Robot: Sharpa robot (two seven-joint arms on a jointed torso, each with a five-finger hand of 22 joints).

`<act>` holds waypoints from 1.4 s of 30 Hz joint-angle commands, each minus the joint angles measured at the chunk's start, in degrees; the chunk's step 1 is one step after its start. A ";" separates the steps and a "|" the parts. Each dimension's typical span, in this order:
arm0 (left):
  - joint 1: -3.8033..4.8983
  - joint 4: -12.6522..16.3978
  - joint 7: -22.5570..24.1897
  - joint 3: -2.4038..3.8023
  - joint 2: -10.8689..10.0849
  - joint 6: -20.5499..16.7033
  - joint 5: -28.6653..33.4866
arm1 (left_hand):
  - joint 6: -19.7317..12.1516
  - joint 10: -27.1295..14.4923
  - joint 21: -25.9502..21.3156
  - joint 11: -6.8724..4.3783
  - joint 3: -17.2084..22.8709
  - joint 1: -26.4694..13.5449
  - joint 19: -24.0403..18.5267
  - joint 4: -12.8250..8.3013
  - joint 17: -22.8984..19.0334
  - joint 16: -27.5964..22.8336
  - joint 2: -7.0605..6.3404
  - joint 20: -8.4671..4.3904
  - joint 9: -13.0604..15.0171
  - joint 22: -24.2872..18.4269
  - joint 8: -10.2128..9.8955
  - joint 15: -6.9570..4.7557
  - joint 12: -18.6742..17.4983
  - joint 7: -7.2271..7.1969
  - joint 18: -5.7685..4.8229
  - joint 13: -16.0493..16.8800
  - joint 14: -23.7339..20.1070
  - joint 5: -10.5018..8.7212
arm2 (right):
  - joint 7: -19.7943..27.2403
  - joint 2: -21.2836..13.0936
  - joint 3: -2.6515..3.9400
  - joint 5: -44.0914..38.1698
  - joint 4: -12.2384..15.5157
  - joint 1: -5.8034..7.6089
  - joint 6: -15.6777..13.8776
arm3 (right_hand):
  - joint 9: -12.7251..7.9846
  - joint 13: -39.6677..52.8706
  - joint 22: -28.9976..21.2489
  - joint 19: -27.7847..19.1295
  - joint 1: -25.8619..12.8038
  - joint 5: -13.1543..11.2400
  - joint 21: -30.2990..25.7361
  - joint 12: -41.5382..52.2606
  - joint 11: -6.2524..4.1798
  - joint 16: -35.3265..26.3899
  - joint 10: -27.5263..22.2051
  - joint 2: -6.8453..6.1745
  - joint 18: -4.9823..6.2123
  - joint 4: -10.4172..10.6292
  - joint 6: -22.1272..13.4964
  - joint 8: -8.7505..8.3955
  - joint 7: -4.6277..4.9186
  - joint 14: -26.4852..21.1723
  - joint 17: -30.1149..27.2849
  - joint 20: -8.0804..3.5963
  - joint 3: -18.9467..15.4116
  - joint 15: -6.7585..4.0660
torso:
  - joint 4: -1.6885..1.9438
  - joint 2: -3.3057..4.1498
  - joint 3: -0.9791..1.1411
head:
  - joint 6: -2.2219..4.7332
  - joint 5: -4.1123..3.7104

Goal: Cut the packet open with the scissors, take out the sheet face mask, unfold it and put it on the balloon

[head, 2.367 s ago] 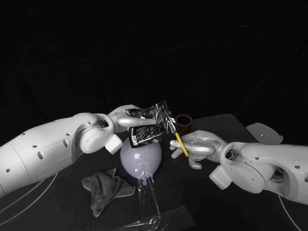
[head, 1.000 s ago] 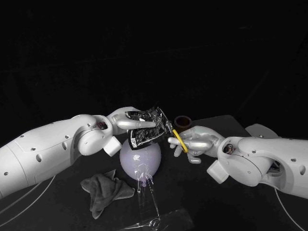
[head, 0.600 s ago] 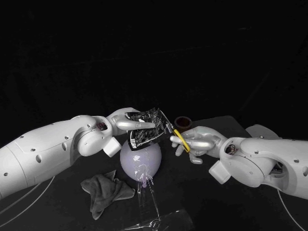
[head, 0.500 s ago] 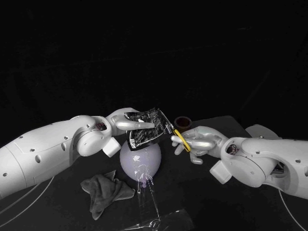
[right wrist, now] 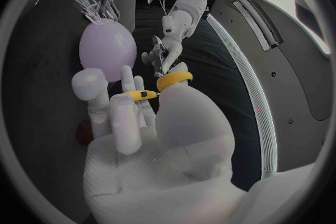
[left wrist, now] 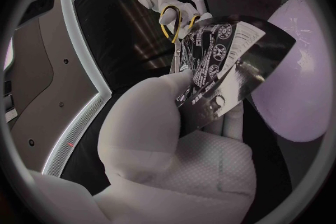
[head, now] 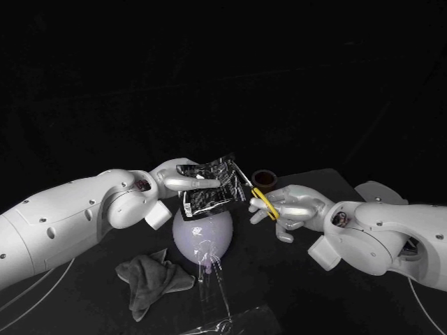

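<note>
My left hand (head: 176, 183) holds the dark printed packet (head: 212, 185) upright above the pale lilac balloon (head: 203, 234). In the left wrist view the packet (left wrist: 218, 65) is pinched between thumb and fingers of that hand (left wrist: 175, 140), with the balloon (left wrist: 308, 78) behind it. My right hand (head: 290, 206) grips the yellow-handled scissors (head: 262, 204), whose blades point up to the packet's right edge. The right wrist view shows the yellow scissors (right wrist: 158, 87) on the right hand (right wrist: 154, 123), the left hand (right wrist: 165, 39) and the balloon (right wrist: 106, 47) beyond.
A grey cloth (head: 151, 276) lies crumpled on the black table, left of the balloon. A clear plastic wrapper lies below the balloon near the front edge. A small brown cup (head: 264, 178) stands behind the right hand.
The right hand has carried the scissors slightly up and right, and the blades now meet the packet's right edge. The left hand has lowered the packet a little.
</note>
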 commanded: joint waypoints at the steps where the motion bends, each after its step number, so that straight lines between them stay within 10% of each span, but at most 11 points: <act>1: 0.01 -0.01 0.15 0.01 0.03 1.36 -0.01 | 0.39 0.35 0.26 0.01 -0.34 -0.15 0.17 0.11 0.04 0.19 0.58 -0.33 8.54 0.05 0.09 -0.44 0.39 -0.07 1.17 0.03 -0.08 0.36 | 2.37 -0.14 0.09 0.47 0.21 0.01 1.52 | -0.16 -0.42 -0.05 0.00 0.02 -0.01 -0.26 -0.39 0.08 -0.24 -0.37 -0.83 0.67 0.29 -0.50 -0.29 1.40 1.60 -0.06 0.47 0.31 0.58 | -0.01 -0.03 -0.01 | -0.01 -0.09; 16: 0.01 0.02 0.04 -0.02 -0.11 1.89 -0.33 | 0.39 0.36 0.31 0.00 -0.35 -0.14 0.15 0.11 0.16 0.29 0.60 -0.34 8.62 0.08 0.10 -0.45 0.42 -0.08 1.17 0.08 -0.13 0.36 | 2.24 0.71 0.03 0.56 -0.49 -0.16 2.86 | -0.97 -3.99 -1.39 -1.14 -1.80 -0.01 -2.10 -1.53 0.74 -0.46 -1.48 -3.60 1.28 0.53 -1.40 -1.19 2.02 1.08 -1.18 1.47 4.96 1.21 | 0.05 0.01 0.00 | 0.15 -0.10; 42: 0.01 0.72 0.05 -0.06 -0.56 3.53 -1.45 | 0.39 0.37 0.33 0.00 -0.37 -0.14 0.14 0.10 0.21 0.33 0.58 -0.34 8.66 0.09 0.10 -0.46 0.43 -0.08 1.17 0.11 -0.14 0.37 | 2.03 2.81 0.08 0.11 -3.79 0.20 3.34 | -1.00 -4.56 -1.47 -1.12 -1.94 -0.01 -2.12 -1.56 0.79 -0.38 -1.48 -3.70 1.31 0.48 -1.17 -1.07 2.06 1.13 -1.01 1.53 5.85 1.26 | 0.02 -0.04 -0.05 | 0.48 -0.03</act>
